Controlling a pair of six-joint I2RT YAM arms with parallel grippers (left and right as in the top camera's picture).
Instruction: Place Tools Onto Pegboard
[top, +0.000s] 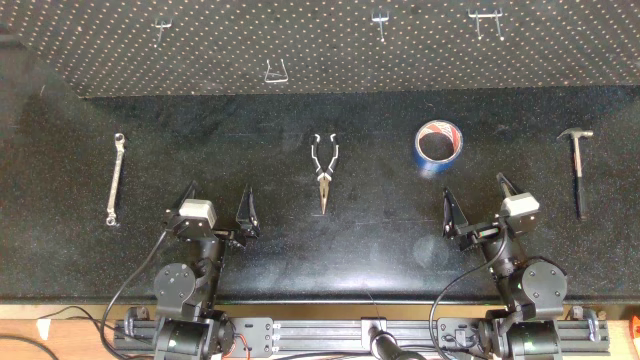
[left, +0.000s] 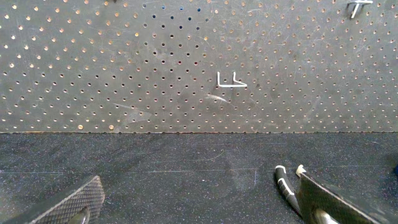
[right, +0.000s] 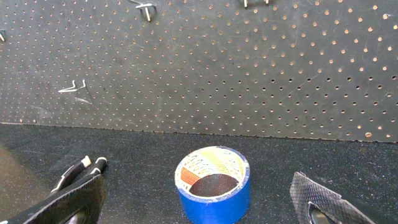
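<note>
The black surface (top: 380, 250) runs from the arm bases out to a pegboard (top: 300, 45) standing along its far edge. Nearest me, the left claw (top: 216, 208) and the right claw (top: 478, 205) both hang close to the bases with their jaws spread wide, holding nothing and touching nothing. Just beyond, between them, lie the needle-nose pliers (top: 324, 170), tips pointing back at me. I judge them stiff and fairly light, best pinched across the joint so the handles can't swing. The wrench (top: 115, 178) lies far left; it looks thin, hard and probably slippery, so I'd take it mid-shank. The hammer (top: 577, 170) lies far right and should be head-heavy, so I'd grip close to the head. The blue tape roll (top: 439, 145) lies flat, hole up, just ahead of the right claw; light and slightly yielding, it suits a pinch across one wall. Farthest off, the pegboard carries bare wire hooks (top: 277, 72).
</note>
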